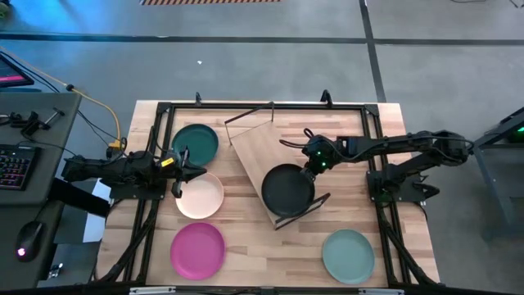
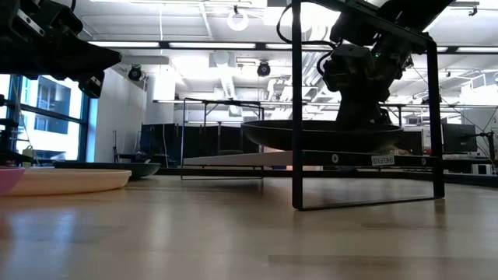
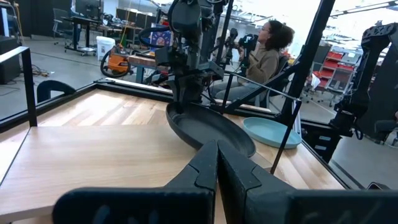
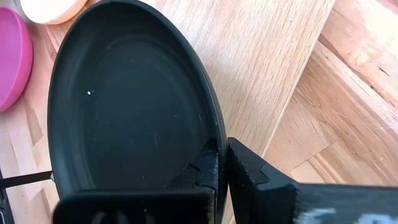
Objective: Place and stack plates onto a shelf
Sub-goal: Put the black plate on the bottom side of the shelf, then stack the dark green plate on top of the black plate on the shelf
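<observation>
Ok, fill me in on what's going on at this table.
The right hand is shut on the rim of the black plate, holding it over the near end of the shelf. The left hand waits, shut and empty, between the teal plate and the cream plate. The pink plate and the sage-green plate lie on the tabletop.

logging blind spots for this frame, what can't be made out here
- Whether the black plate rests flat on the shelf or is just above it: the low view is backlit there.
- Left gripper fingers: too small in the high view, near the cream plate.
- Teal plate: partly covered by the left arm in the high view.
- Right gripper contact under the rim: hidden by the plate, right wrist view.
</observation>
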Robot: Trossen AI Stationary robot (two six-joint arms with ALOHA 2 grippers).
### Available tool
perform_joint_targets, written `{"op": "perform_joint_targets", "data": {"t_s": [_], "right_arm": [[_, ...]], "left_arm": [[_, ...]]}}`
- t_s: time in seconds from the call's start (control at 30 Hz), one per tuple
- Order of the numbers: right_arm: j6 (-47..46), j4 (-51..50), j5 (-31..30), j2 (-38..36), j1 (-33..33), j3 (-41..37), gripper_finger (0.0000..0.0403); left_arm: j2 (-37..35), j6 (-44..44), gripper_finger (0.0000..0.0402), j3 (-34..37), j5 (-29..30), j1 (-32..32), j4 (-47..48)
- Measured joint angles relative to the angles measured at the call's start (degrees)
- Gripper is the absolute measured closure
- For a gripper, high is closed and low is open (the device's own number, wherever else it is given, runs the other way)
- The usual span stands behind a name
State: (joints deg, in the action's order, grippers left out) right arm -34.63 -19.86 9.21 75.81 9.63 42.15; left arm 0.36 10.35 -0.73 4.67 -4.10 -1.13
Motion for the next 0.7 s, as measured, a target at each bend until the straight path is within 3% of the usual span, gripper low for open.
{"op": "perform_joint_targets", "data": {"t_s": [0.2,0.53,0.7], "right_arm": [[-0.1,-0.2,0.0,0.0,0.0,0.0,0.0373],[-0.7,-2.0,0.0,-0.6,0.7,0.2,0.0296],[3.3,-10.1,-3.1,-3.7,3.3,4.0,0.0271]], "left_arm": [[0.0,0.0,0.0401,0.0,0.0,0.0,0.0],[0.0,0.0,0.0402,0.0,0.0,0.0,0.0],[0.0,0.0,0.0401,0.0,0.0,0.0,0.0]]}}
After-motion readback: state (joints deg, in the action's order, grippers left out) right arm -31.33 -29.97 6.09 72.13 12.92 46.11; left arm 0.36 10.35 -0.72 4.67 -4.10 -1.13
